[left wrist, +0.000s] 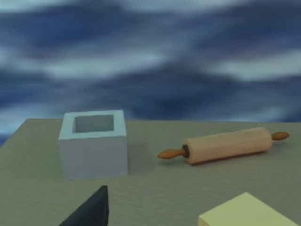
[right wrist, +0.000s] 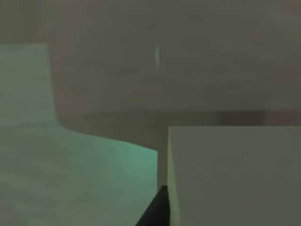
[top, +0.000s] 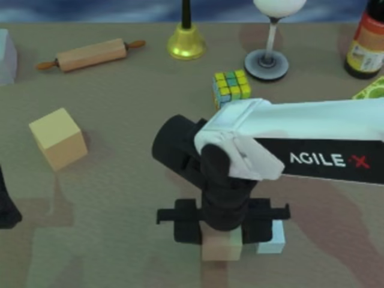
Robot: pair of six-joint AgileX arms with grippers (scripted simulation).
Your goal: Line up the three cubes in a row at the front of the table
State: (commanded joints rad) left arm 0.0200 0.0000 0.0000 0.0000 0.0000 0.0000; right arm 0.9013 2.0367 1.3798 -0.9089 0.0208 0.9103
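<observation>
At the front of the table (top: pixel 120 240), my right gripper (top: pixel 222 227) reaches down over the beige cube (top: pixel 222 247) and is shut on it. In the right wrist view one dark finger (right wrist: pixel 155 212) lies against the side of the beige cube (right wrist: pixel 235 174). Close beside it is the pale blue cube (right wrist: pixel 70 174). In the top view the pale blue cube (top: pixel 273 239) sits just right of the beige one. The yellowish-tan cube (top: pixel 57 138) stands alone at the left, and its corner (left wrist: pixel 244 212) shows in the left wrist view. My left gripper (top: pixel 7 210) is parked at the left edge, open.
Along the back stand a rolling pin (top: pixel 90 55), a brass bell (top: pixel 186 39), a wine glass (top: pixel 270 54) and a bottle (top: pixel 367 45). A puzzle cube (top: pixel 231 87) and a green box (top: pixel 372 90) sit behind my right arm. A pale open box (left wrist: pixel 94 143) is at the far left.
</observation>
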